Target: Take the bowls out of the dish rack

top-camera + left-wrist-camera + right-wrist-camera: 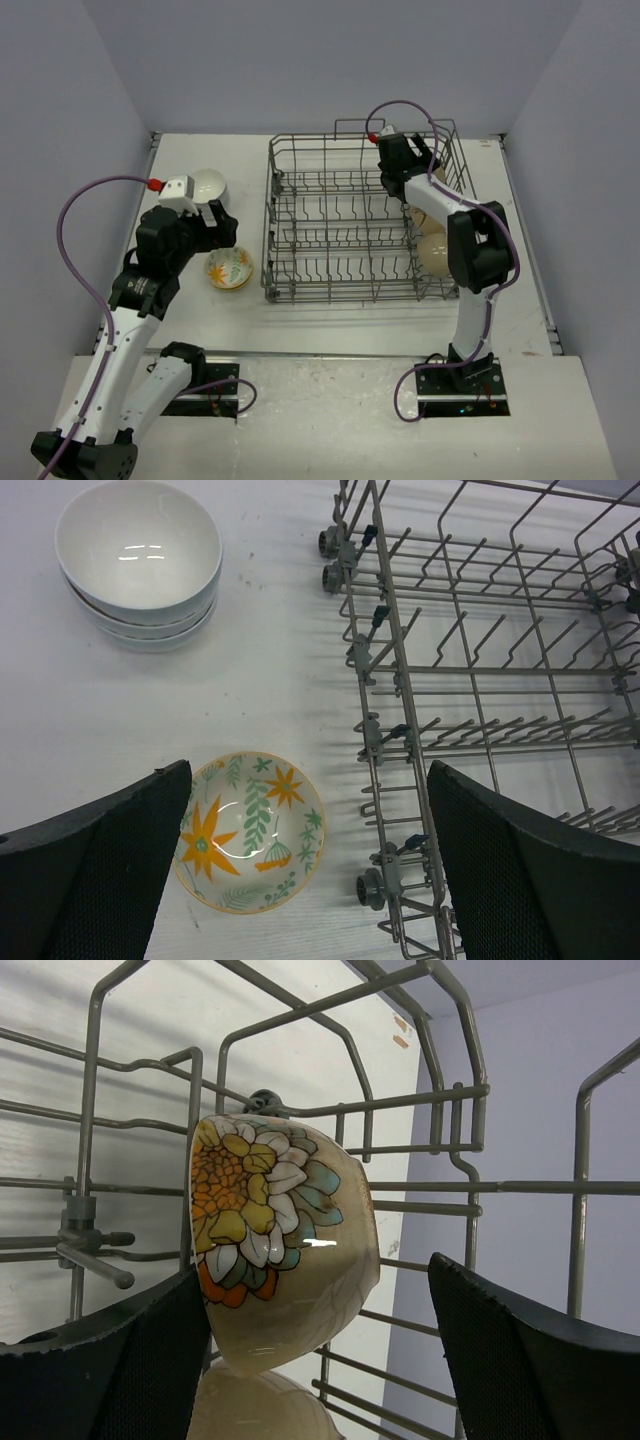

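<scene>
The dark wire dish rack (345, 225) stands mid-table. At its far right end my right gripper (418, 168) is open around a beige crackled bowl (285, 1250) with an orange and white flower, standing on edge among the tines. The left finger (150, 1350) is right at its rim, and the right finger (520, 1360) stands well apart. A second beige bowl (260, 1410) shows just below it. My left gripper (308, 770) hangs open and empty over the table, above a white floral bowl (250, 830) beside the rack. A stack of white bowls (140, 555) sits further back.
More beige bowls (432, 250) lean in the rack's right row under my right arm. The rack's left wall and handle loops (385, 680) rise close beside my left gripper. Walls enclose the table at the back and on both sides.
</scene>
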Available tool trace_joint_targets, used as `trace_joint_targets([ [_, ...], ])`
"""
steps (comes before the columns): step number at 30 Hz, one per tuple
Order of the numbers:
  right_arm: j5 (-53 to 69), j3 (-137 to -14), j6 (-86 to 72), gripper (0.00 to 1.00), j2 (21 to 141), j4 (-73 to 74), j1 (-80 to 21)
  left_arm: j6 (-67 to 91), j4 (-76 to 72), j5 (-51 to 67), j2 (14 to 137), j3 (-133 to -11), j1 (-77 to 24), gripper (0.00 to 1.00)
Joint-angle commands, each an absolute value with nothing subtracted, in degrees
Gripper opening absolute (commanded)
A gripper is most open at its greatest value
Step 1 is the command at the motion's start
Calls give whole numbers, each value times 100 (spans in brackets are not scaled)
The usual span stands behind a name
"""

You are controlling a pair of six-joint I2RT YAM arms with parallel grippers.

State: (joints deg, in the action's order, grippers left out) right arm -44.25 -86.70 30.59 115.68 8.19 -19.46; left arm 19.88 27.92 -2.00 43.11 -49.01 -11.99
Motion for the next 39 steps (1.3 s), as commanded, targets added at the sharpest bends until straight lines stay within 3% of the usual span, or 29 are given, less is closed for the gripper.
trace_joint_targets([
  [1,-4720,-8640,3252,83,11470,370,-1881,1837,2619,-114,4254,-4887,-1257,100],
  [13,-4790,-8578,3647,73,11575,-131,-1872,1819,2593,-26,4245,-4878,-1274,100],
  [15,-4755,-8587,3674,69,11593,-158,-1855,1819,2593,-26,4245,-4869,-1283,100],
  [17,-4764,-8596,3726,55,11628,-158,-1846,1819,2593,-26,4245,-4869,-1301,100],
  [26,-4843,-8605,3718,54,11602,-237,-1828,1802,2566,114,4254,-4869,-1318,100],
  [39,-4957,-8552,3876,38,11593,-448,-1819,1793,2558,158,4228,-4860,-1336,100],
])
